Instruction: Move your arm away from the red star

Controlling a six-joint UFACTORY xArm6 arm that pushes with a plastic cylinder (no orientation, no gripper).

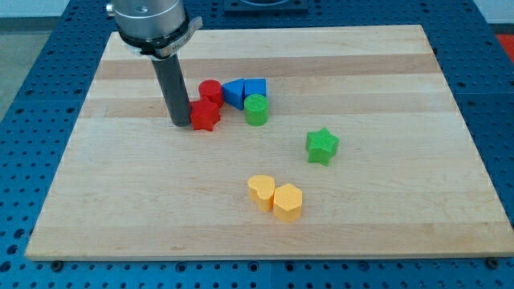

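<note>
Camera view, as seen from beside the rig: my tip sits down on the wooden board, toward the top-left corner, touching or just beside the left face of the red star; no pincer on this arm, just a bare rod, so nothing opens, nothing is held. Red star is inboard of the tip, toward the board's centre; red cylinder right behind it toward the top edge; two blue blocks and green cylinder packed just beyond toward the right edge.

Risk, my read: any drift toward the right edge shoves the star into that cluster; dragging along its face may spin it. Open board on the left-edge and bottom-left side, nothing in the way there. Green star, yellow heart and yellow hexagon sit well apart toward the bottom-right; not a factor.
</note>
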